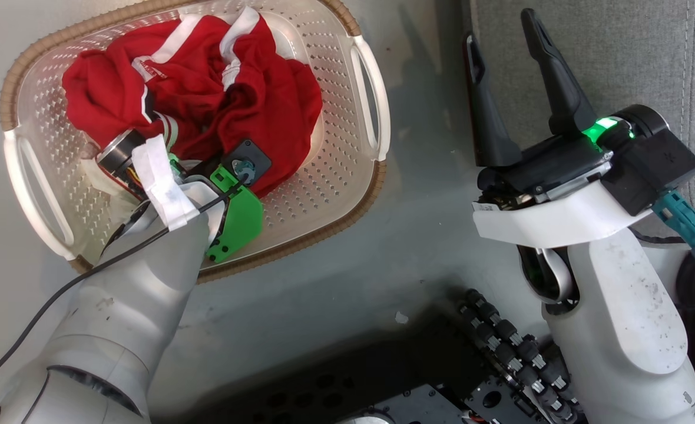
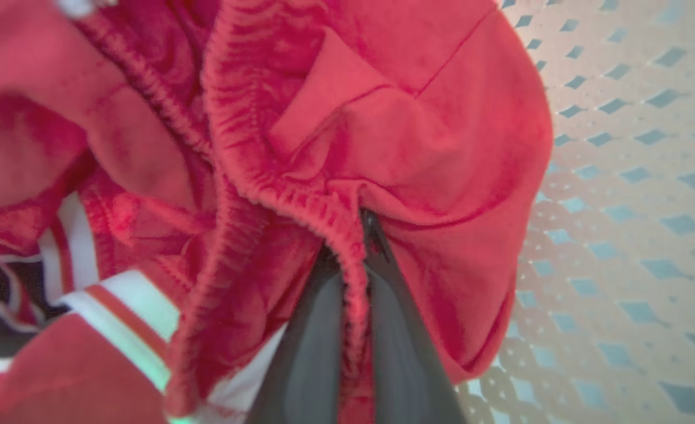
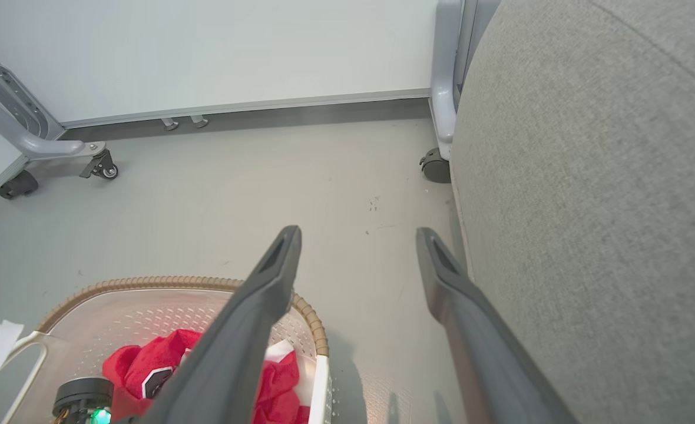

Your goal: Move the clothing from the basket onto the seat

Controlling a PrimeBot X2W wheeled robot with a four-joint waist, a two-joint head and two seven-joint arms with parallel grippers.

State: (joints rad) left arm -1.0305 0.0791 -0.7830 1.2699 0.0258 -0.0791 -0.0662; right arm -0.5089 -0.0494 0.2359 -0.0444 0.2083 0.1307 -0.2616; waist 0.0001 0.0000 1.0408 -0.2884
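The clothing [image 1: 206,100] lies bunched in a red heap with white trim inside the basket [image 1: 336,171], covering most of its middle and far end. In the left wrist view, a gathered red hem runs down between the two dark fingers [image 2: 312,353] of the left gripper [image 2: 356,235]. They stand close together, pinched on that fold. In the head view the left arm enters the basket from the near side. Its wrist is against the heap and its fingertips are hidden under the cloth. The basket stands on the grey floor [image 1: 418,235], to the left of the seat [image 1: 618,59] and apart from it. The right gripper [image 1: 499,26] hangs over the floor between basket and seat. Its fingers are spread wide with nothing between them, and one lies close beside the seat's rounded edge.
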